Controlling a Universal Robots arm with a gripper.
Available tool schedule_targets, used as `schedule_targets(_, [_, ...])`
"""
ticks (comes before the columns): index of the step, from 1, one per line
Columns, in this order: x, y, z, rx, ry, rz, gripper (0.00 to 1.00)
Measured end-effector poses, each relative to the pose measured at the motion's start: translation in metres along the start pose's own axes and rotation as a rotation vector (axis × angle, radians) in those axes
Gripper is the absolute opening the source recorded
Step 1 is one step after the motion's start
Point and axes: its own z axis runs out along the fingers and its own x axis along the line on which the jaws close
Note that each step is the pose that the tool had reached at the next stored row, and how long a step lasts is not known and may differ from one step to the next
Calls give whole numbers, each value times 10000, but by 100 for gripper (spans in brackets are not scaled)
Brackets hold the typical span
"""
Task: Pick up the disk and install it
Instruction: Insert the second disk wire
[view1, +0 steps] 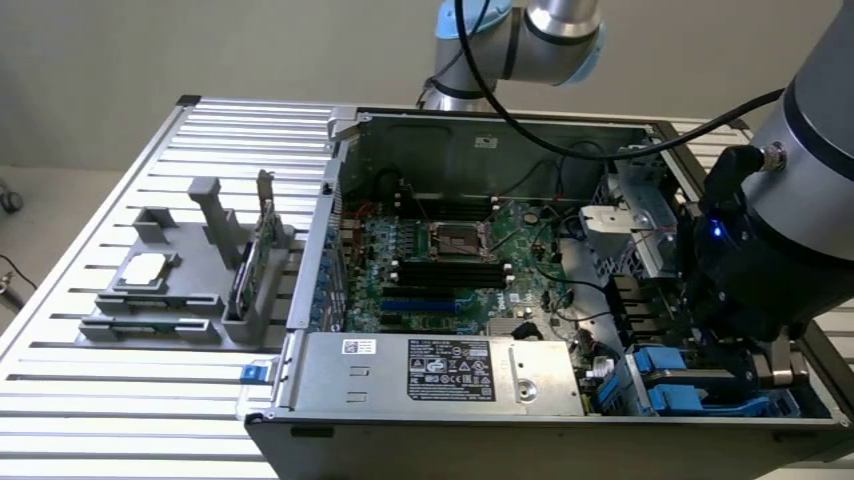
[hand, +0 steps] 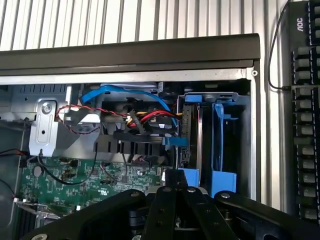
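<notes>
Exterior view, left to right. A grey holder (view1: 180, 275) stands on the slatted metal desk (view1: 80, 400) at the exterior view's left; a small square silver chip (view1: 144, 268) lies flat on it, and a thin green card (view1: 254, 265) stands upright on edge in its slot, just beside the open computer case (view1: 334, 180). Inside the case lie the green main board (view1: 441, 260), with black and blue slots, and, nearer the camera, the silver power supply box (view1: 441, 372) with its printed label. At the exterior view's right the robot arm (view1: 801, 180) comes down steeply into the case's near right corner, its black wrist section just above the drive bays. The gripper (view1: 721, 365) is low inside that corner, directly over the blue plastic carrier frames (view1: 674, 385). The jaws are drawn together.

Wrist view. The black linkage of the gripper (hand: 175, 200) is seen from behind, pointing into the bay region. The disk (hand: 192, 135) sits on edge in the drive bay, edged by its blue frame, with a second blue rail (hand: 218, 140) just beside it. Blue, red and black cables (hand: 130, 112) run across to the bay. The jaws do not clamp the disk.
</notes>
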Motion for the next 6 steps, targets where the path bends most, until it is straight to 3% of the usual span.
schedule_targets(6, [0, -1, -1, 0, -2, 1, 11])
